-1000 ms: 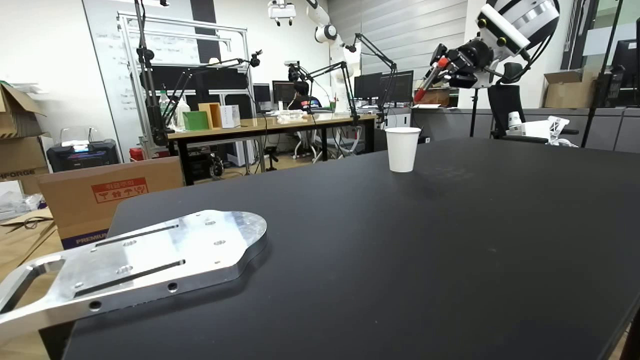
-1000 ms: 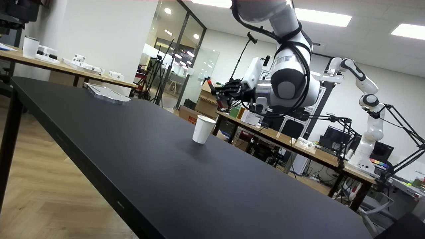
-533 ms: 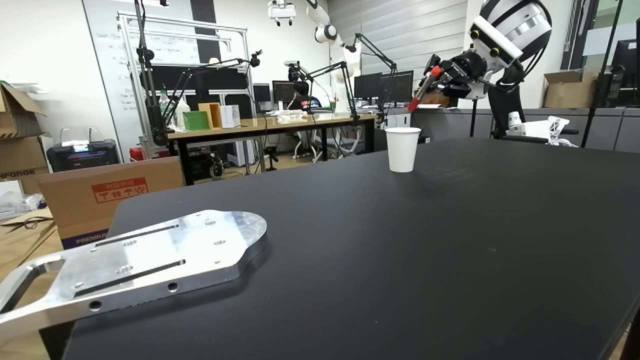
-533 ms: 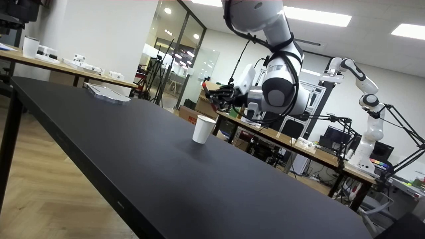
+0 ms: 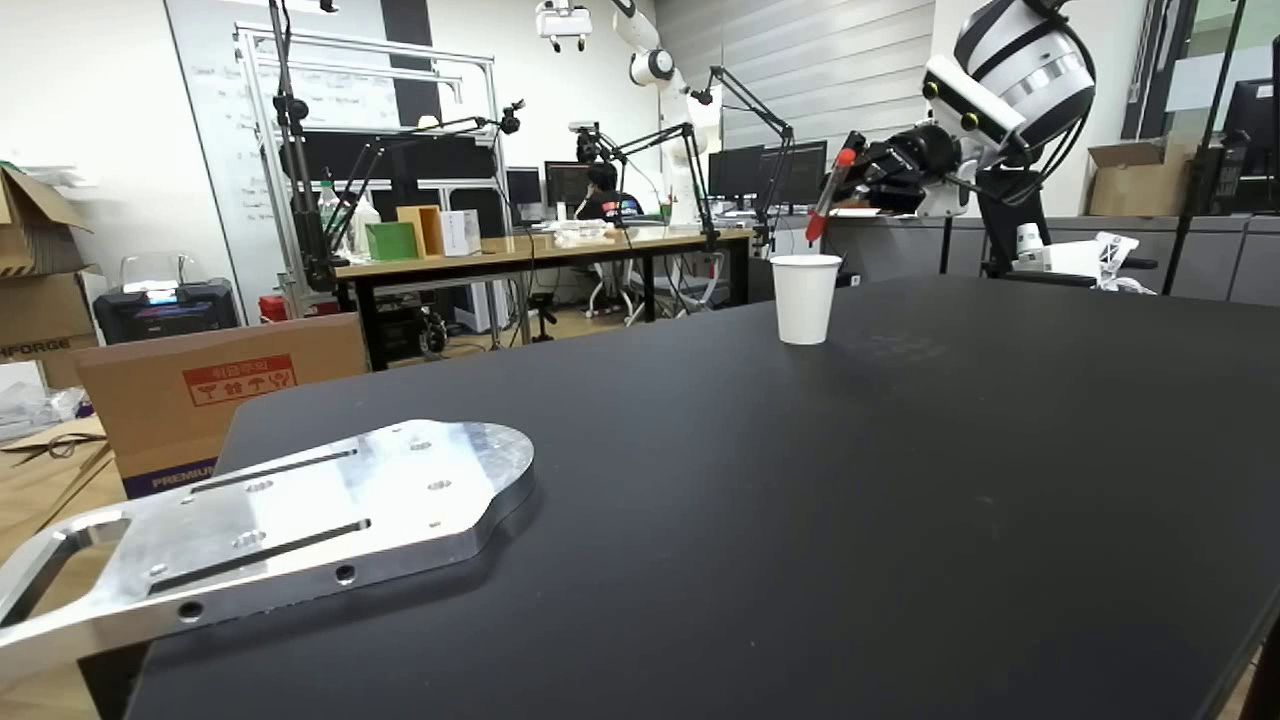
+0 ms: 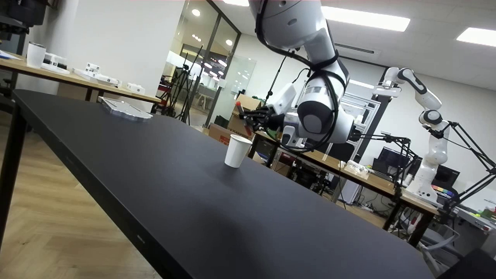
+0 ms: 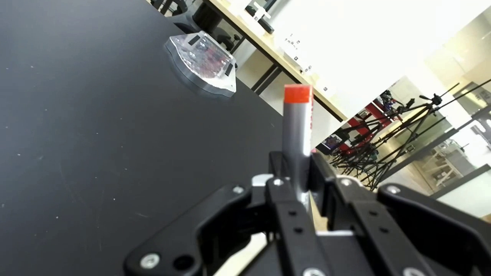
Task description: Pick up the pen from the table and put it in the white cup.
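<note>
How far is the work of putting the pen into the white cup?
Done: the pen is off the table. In hand: the claw grips it, tilted, its lower end above the rim of the white cup in both exterior views; alignment is unclear. Left: lower it inside and release.

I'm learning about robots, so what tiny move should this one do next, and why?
Perhaps nudge the gripper sideways to centre the pen over the white cup: the pen's held above it, but in an exterior view the lower end looks nearer the cup's right side.
</note>
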